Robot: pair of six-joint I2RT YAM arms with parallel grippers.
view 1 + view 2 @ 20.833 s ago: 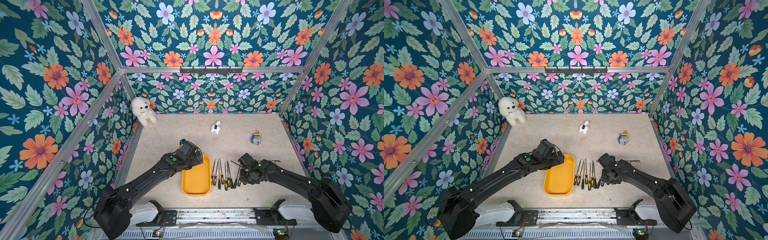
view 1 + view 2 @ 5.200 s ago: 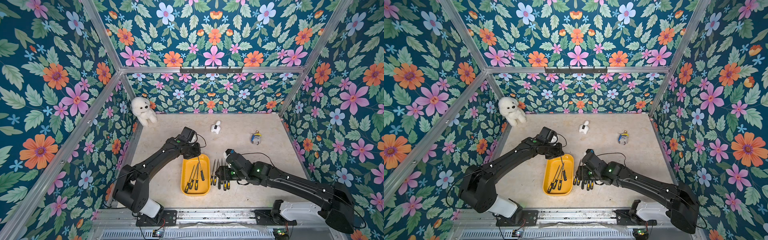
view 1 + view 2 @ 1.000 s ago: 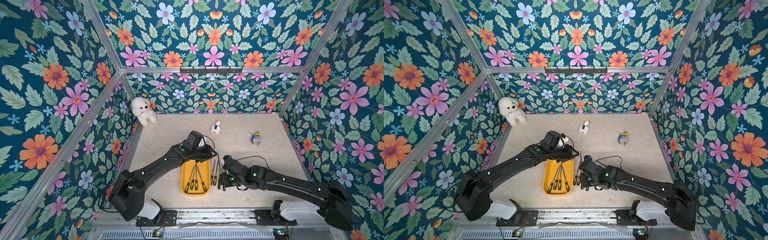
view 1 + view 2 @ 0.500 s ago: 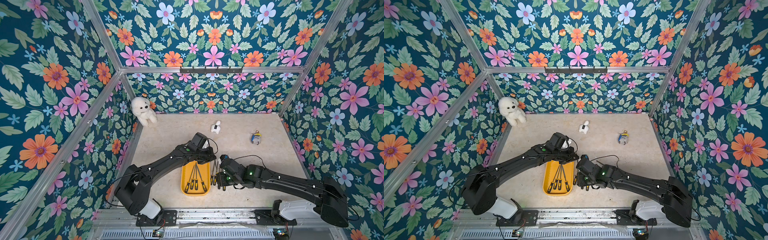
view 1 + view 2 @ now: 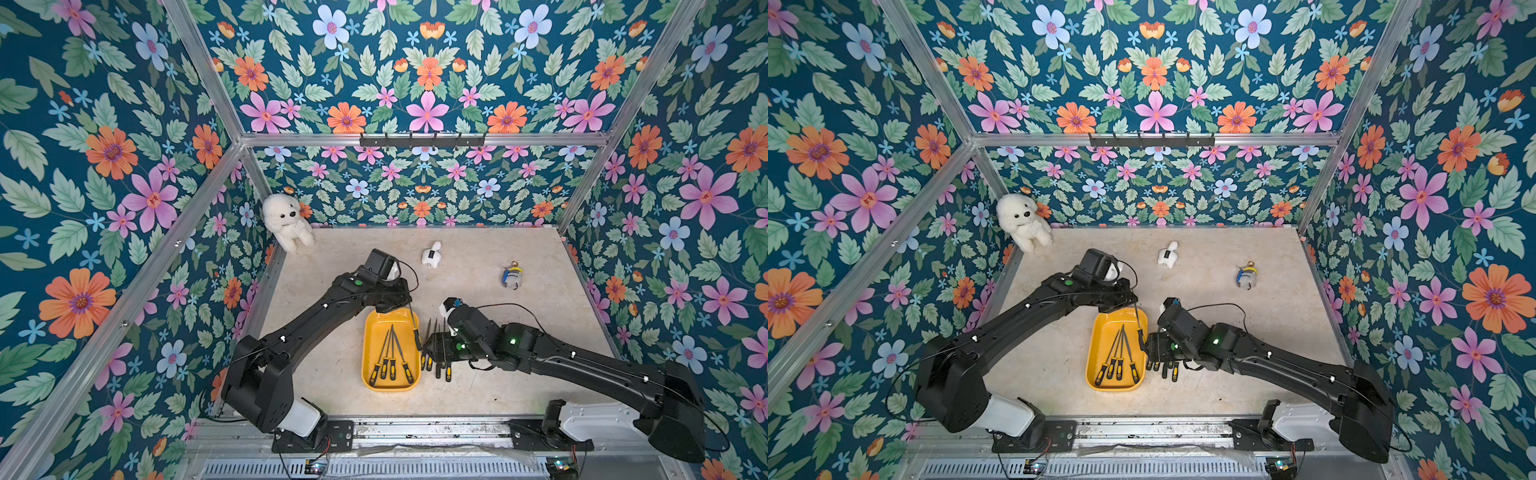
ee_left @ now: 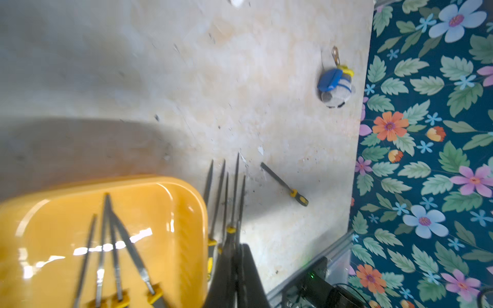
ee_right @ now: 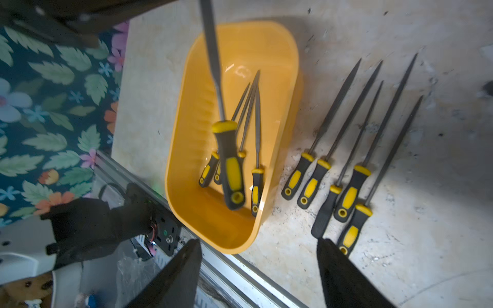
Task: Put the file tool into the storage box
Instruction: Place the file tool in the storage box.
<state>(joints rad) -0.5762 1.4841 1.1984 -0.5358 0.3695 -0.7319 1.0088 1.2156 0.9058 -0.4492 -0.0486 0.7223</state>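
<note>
The storage box (image 5: 386, 318) is a yellow tray at the table's front middle, with several black-and-yellow files (image 5: 390, 353) lying in it. My left gripper (image 5: 405, 305) is shut on the blade tip of one more file tool (image 5: 416, 338). That file hangs handle-down above the box's right side and shows clearly in the right wrist view (image 7: 230, 165). My right gripper (image 7: 257, 256) stands open with nothing between its fingers, just right of the box (image 5: 1113, 322) and close to the hanging handle. Its body covers part of the row of files on the table.
Several files (image 7: 344, 160) lie in a row on the table right of the box, and one file (image 6: 284, 184) lies apart. A white plush dog (image 5: 289, 222), a small white toy (image 5: 432, 254) and a blue keychain toy (image 5: 512, 277) sit at the back. Floral walls enclose the table.
My left gripper closed on the blade of the file that the right gripper held up. The right gripper then opened and let the handle go.
</note>
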